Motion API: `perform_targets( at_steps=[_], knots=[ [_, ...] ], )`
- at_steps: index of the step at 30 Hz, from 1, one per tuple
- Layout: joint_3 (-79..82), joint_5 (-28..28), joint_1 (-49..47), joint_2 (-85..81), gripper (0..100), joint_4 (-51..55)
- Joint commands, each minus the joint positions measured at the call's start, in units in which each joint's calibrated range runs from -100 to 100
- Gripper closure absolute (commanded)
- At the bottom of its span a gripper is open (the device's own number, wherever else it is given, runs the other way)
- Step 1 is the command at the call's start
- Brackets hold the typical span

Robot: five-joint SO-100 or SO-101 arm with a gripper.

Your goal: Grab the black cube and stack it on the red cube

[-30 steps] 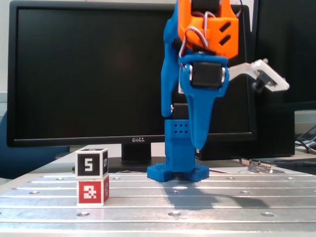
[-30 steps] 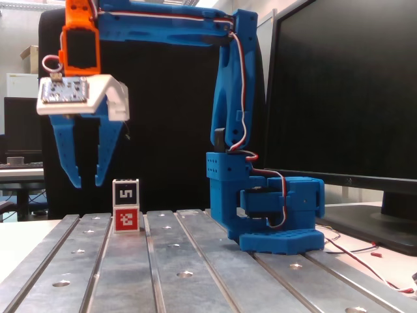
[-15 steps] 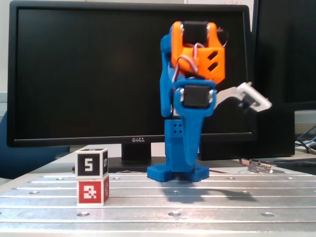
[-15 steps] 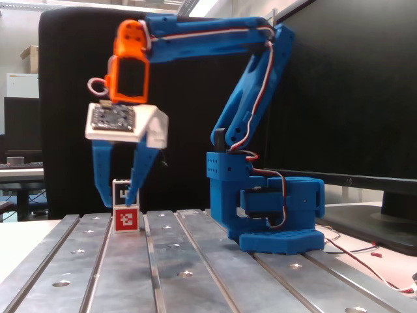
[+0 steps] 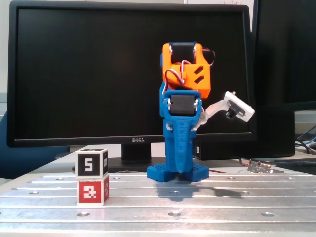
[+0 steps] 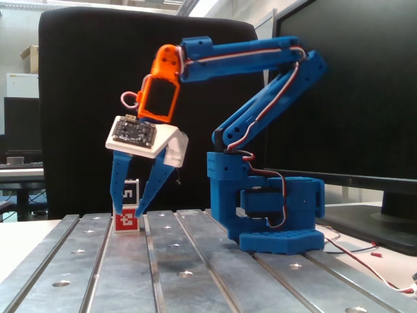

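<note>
Sitting upright, black cube (image 5: 92, 163) atop red cube (image 5: 93, 192), 5 facing camera.

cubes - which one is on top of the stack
The black cube with the white 5 sits on top; the red cube lies beneath it on the table.

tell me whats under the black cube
The red cube sits directly under the black cube, resting on the metal table. The red cube's top face is covered by the black cube.

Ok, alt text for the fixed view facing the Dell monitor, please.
A black cube numbered 5 sits stacked on a red cube at the left of a slotted metal table. The blue and orange arm stands at centre.
</note>
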Motion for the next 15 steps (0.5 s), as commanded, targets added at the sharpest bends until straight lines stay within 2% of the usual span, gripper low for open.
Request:
perform_targets(
  at_steps=[1, 15],
  knots=[
    [4.57, 0.12, 0.28, -5.96, 92, -2.98],
    [18.41, 0.33, 3.97, -23.59, 92, -5.97]
  ],
)
